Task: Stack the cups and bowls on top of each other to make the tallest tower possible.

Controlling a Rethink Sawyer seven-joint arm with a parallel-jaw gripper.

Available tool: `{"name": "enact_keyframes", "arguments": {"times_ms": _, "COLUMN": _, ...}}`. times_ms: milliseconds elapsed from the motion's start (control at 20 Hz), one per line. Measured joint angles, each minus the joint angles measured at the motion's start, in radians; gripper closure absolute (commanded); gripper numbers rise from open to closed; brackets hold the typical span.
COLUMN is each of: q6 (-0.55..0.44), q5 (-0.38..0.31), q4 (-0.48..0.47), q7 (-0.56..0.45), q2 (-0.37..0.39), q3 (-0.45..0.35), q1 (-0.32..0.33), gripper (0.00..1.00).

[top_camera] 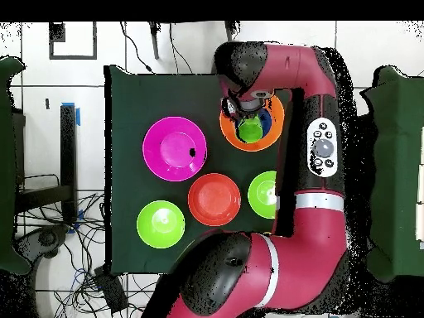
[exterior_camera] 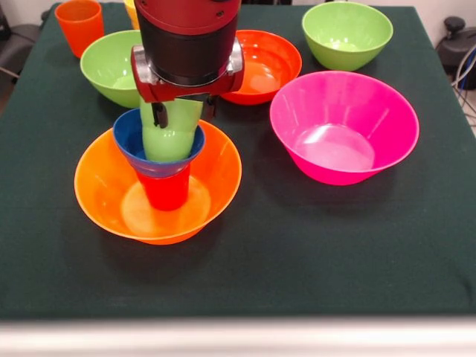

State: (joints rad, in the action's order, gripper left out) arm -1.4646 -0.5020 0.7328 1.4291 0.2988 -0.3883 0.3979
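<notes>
The large orange bowl (exterior_camera: 100, 195), glossy and round, sits nearest, carrying the tower: an upright red cup (exterior_camera: 165, 191) at its centre, the small blue bowl (exterior_camera: 130, 141) balanced on that, and a light green cup (exterior_camera: 173, 134) standing in the blue bowl. The gripper (exterior_camera: 182, 115) sits over the green cup, apparently closed on its rim. Smooth tapered plastic on a narrow base may tip if released off-centre. Right of the orange bowl lies the large pink bowl (exterior_camera: 387, 123); beyond it the red-orange bowl (exterior_camera: 271, 63), two green bowls (exterior_camera: 104, 63) (exterior_camera: 347, 33), and an orange cup (exterior_camera: 79, 26).
</notes>
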Motion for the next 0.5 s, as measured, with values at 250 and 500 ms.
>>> {"name": "enact_keyframes", "arguments": {"times_ms": 250, "q6": 0.0, "q5": -0.003, "q4": 0.0, "q7": -0.035, "q2": 0.01, "q3": 0.0, "q1": 0.005, "gripper": 0.0}}
{"name": "enact_keyframes", "arguments": {"times_ms": 500, "q6": -0.015, "q5": -0.005, "q4": -0.007, "q7": -0.062, "q2": 0.01, "q3": 0.0, "q1": 0.007, "gripper": 0.0}}
